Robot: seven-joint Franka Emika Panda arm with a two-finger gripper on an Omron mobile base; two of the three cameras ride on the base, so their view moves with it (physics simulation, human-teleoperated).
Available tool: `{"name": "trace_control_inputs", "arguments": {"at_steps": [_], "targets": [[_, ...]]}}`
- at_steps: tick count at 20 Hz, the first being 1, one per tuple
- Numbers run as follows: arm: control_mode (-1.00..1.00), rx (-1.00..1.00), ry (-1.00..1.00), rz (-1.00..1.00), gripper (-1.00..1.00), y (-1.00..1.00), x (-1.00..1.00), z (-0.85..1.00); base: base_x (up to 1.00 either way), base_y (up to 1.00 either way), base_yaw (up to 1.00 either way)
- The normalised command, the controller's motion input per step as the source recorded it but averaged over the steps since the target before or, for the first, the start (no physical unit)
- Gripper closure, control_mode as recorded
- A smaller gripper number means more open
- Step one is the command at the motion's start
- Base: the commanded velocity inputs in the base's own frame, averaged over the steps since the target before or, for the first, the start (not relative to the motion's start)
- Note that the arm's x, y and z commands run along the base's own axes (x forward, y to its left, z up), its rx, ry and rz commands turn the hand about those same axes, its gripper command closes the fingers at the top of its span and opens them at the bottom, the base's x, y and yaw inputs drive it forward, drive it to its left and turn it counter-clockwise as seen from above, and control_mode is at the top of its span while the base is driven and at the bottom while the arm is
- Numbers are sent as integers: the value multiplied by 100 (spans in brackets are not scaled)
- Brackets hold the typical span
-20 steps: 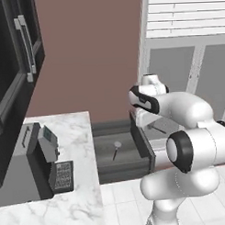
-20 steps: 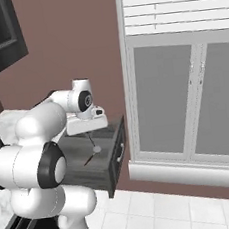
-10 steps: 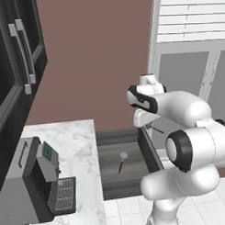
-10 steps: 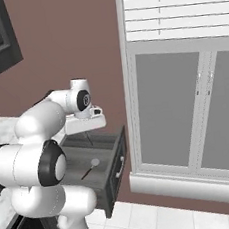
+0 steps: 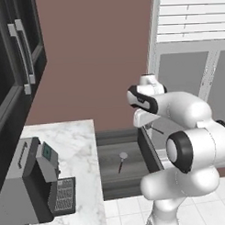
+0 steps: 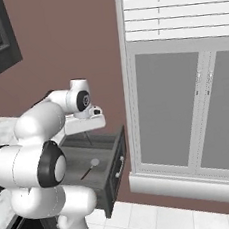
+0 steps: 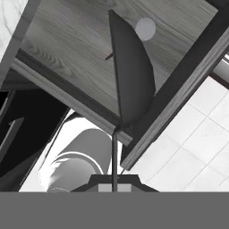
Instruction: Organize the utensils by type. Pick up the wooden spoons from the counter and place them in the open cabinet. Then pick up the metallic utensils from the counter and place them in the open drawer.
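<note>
**Spoon held over the open drawer**

Hand view looks down on a dark metal spoon point(image 7: 129, 76), its thin handle pinched between the pressed-together tips of the gripper point(image 7: 114, 188). Below it lies the open drawer point(image 5: 117, 173), with another metal utensil point(image 5: 121, 160) already on its grey floor. The white arm blocks part of the drawer. A grey machine point(image 5: 32, 186), maybe a coffee maker, stands on the marble counter point(image 5: 76, 143). A big window point(image 6: 183, 78) is close by.

Open drawer point(image 5: 135, 175) holds utensil point(image 5: 122, 161) (metal).
</note>
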Motion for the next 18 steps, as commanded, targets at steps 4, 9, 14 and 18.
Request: {"name": "trace_control_inputs", "arguments": {"at_steps": [4, 9, 14, 18], "targets": [[-100, 4, -4, -13, 100, 22, 24, -8, 0, 0, 0], [-100, 12, 0, -32, 100, 42, 44, -35, 0, 0, 0], [-100, 8, -1, -37, 100, 22, 53, -46, 0, 0, 0], [-100, 2, 0, -39, 100, 19, 48, -60, 0, 0, 0]]}}
